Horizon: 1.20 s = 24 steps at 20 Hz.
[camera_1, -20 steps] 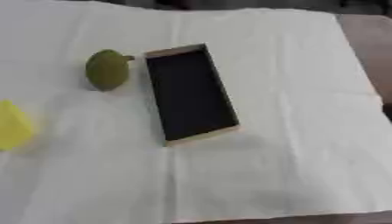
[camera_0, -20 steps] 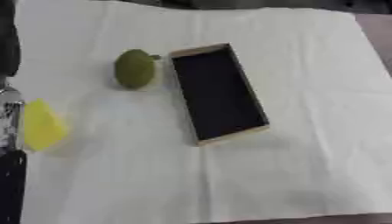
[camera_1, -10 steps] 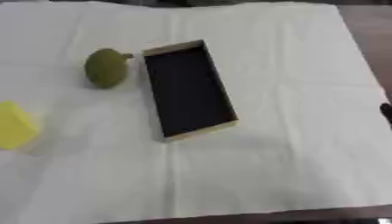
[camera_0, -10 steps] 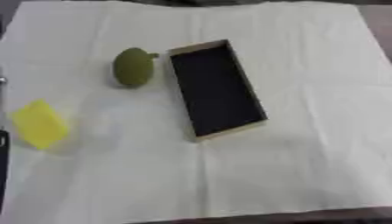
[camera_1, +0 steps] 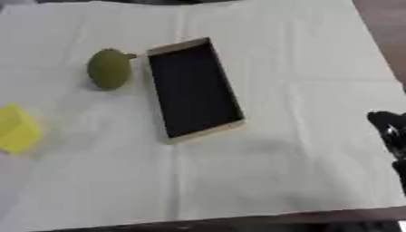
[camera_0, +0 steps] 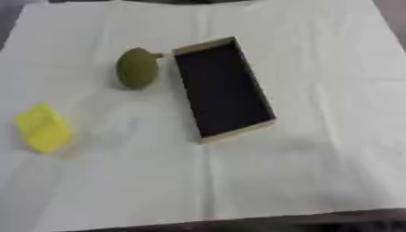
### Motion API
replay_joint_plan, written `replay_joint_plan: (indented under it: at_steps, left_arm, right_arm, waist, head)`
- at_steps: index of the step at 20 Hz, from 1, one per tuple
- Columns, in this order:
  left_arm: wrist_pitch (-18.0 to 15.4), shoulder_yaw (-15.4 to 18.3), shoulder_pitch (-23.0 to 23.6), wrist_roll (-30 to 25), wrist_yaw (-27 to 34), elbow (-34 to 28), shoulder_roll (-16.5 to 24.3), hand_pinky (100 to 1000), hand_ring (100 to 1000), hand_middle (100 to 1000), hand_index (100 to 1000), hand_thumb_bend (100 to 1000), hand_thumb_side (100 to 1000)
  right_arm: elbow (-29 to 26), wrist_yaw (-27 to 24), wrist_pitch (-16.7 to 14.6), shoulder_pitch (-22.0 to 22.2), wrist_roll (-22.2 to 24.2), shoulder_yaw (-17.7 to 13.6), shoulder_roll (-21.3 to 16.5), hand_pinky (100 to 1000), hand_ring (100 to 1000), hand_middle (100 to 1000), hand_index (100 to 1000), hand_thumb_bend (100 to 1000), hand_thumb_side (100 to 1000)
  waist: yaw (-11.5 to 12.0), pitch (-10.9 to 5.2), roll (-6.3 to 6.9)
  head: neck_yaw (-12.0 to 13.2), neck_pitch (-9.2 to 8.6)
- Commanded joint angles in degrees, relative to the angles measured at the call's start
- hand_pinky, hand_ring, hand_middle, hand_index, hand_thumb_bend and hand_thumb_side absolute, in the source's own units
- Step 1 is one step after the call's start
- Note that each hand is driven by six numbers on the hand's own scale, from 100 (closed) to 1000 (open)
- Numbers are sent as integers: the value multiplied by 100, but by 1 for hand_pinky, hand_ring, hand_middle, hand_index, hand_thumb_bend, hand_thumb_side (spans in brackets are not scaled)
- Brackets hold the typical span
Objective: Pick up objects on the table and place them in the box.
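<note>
1. Box [camera_0: 223, 88]: a long, shallow tray with a dark interior and pale rim is seen lying on the white cloth [camera_0: 301, 172], near the cloth's middle. Its long axis runs from the far side toward the near side, tilted so that the near end sits a little to the right. Nothing is seen inside it.
2. Green fruit [camera_0: 137, 68]: a rounded, olive-green piece with a short stem is found just beside the box's far-left corner, on the box's left side, the stem pointing toward the rim and perhaps touching it.
3. Yellow object [camera_0: 44, 128]: a small, bright yellow block is placed well to the left of the box, level with its near end.
4. Right hand [camera_1: 390, 131]: only a dark part is shown, at the right edge of the right eye view, to the right of the box's near end. How far it is open cannot be told, and nothing is seen held in it.
5. Both loose items lie left of the box, on the side away from the right hand; the left hand, not in view, is judged the nearer one for either pick.
</note>
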Motion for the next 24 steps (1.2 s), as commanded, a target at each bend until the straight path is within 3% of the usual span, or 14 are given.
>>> replay_joint_plan:
  at_steps: [1, 8, 12, 18, 24]
  left_arm:
    - [100, 46, -29, -218, -277, 376, 606, 808, 812, 772, 873, 100, 316]
    - [320, 51, 18, -574, -876, 1185, 1545, 851, 857, 797, 898, 100, 255]
    - [505, -73, -50, -826, -1223, 1434, 1679, 878, 881, 811, 901, 100, 255]
    - [583, -294, -182, -1296, -1741, 1659, 1674, 925, 915, 837, 902, 100, 347]
    - [304, -368, -398, -1841, -2434, 1723, 1501, 958, 942, 864, 929, 100, 714]
  right_arm:
    - [-84, 149, -1873, 14, 1872, 34, -57, 983, 847, 682, 986, 100, 100]
    - [-84, 225, -1873, -24, 1872, 111, -62, 985, 846, 679, 986, 100, 100]
    - [-84, 289, -1873, 0, 1872, 135, -51, 995, 872, 674, 989, 100, 100]
    - [-84, 478, -1873, 44, 1872, 211, -9, 1000, 909, 670, 993, 100, 100]
    - [-84, 557, -1873, 73, 1872, 254, 21, 1000, 903, 667, 993, 100, 100]
  waist:
    - [3, -112, 1]
    - [-64, -112, -36]
    - [-51, -120, -32]
    - [-7, -127, -14]
    - [37, -155, -15]
  head:
    - [-33, -65]
    - [42, -77]
    - [48, -75]
    - [91, -31]
    - [283, -20]
